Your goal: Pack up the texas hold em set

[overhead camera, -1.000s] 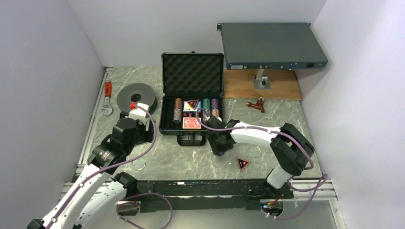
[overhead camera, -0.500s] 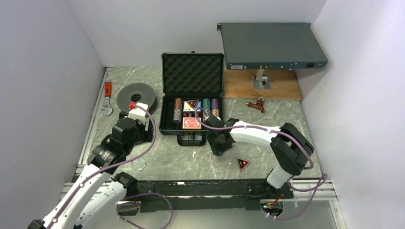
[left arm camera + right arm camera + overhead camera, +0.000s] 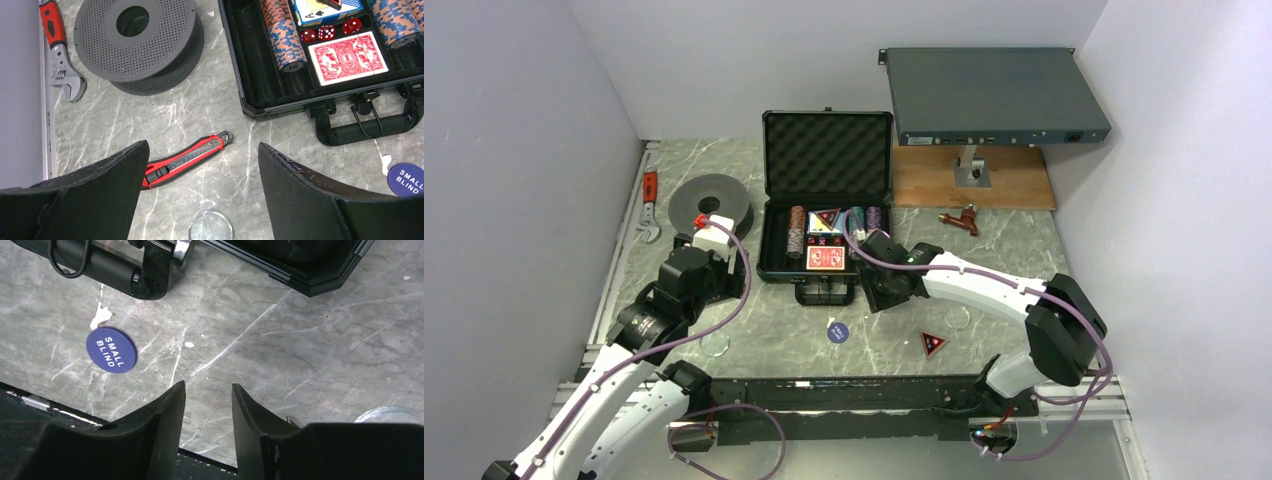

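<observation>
The black briefcase (image 3: 827, 150) lies open with its foam lid up. It holds striped chip stacks (image 3: 797, 228), a red deck (image 3: 825, 259) and a triangular marker (image 3: 826, 218). The left wrist view shows the chips (image 3: 282, 35), red deck (image 3: 347, 57), blue deck (image 3: 325, 7) and handle (image 3: 370, 127). The blue "SMALL BLIND" button (image 3: 837, 332) lies on the table in front of the handle, and also shows in the right wrist view (image 3: 111, 350). Another triangular marker (image 3: 933, 344) lies to the front right. My right gripper (image 3: 207, 385) is open and empty, right of the button. My left gripper (image 3: 202, 145) is open wide and empty.
A grey rack-mount box (image 3: 994, 95) stands on a wooden board (image 3: 974, 185) at the back right. A grey spool (image 3: 135, 42), a wrench (image 3: 62, 65) and a red utility knife (image 3: 187, 159) lie left of the case. Clear discs (image 3: 211, 231) (image 3: 959, 318) lie on the table.
My right gripper has drawn back toward the case. The blue button that was under it now lies bare on the table, further left. The left arm has not moved.
</observation>
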{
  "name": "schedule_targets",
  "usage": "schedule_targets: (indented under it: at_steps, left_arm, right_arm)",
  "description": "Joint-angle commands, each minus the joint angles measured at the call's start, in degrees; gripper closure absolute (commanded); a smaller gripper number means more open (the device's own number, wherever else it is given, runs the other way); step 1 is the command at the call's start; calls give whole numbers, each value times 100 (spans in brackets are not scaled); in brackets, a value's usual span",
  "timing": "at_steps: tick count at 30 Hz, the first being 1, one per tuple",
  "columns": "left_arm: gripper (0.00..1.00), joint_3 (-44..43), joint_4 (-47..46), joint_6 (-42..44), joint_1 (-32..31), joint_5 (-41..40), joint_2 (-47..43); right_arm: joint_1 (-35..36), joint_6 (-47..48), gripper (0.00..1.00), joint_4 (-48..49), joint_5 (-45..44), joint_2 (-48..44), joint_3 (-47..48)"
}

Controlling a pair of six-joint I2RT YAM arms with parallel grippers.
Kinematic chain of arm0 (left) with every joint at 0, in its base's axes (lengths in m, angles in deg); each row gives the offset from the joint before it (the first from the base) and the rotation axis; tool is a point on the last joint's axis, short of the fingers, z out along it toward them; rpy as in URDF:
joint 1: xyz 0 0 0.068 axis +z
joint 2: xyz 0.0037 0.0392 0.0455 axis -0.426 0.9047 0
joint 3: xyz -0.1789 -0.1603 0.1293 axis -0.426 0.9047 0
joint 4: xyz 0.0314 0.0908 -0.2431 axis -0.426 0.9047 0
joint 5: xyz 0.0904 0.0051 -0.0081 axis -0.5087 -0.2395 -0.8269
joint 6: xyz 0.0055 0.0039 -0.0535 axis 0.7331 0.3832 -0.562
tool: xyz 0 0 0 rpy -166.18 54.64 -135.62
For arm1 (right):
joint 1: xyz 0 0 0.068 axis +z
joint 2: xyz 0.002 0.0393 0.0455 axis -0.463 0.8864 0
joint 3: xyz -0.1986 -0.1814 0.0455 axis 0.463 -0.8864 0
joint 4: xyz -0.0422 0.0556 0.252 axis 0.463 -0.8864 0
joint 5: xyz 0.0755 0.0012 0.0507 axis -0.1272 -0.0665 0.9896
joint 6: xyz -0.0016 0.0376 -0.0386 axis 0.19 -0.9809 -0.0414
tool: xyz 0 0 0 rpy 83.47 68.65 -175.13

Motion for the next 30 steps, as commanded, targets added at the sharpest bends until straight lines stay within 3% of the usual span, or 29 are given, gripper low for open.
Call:
schedule_targets:
  at_steps: [1,6,11,30]
  left_arm:
    - [14,-102,-168,16,30,76,-23]
    - [15,-112,-155,19,30,99,-11]
    - [15,-120,-141,10,30,84,-14]
    - [14,-104,-168,16,30,107,-92]
  right_arm:
    - [-4,56,58,-117,77,-160,254]
    - [208,53,39,114,463,-73,322]
    - [731,-62,24,43,276,493,738]
    - [1389,193,22,22,250,1928,1506]
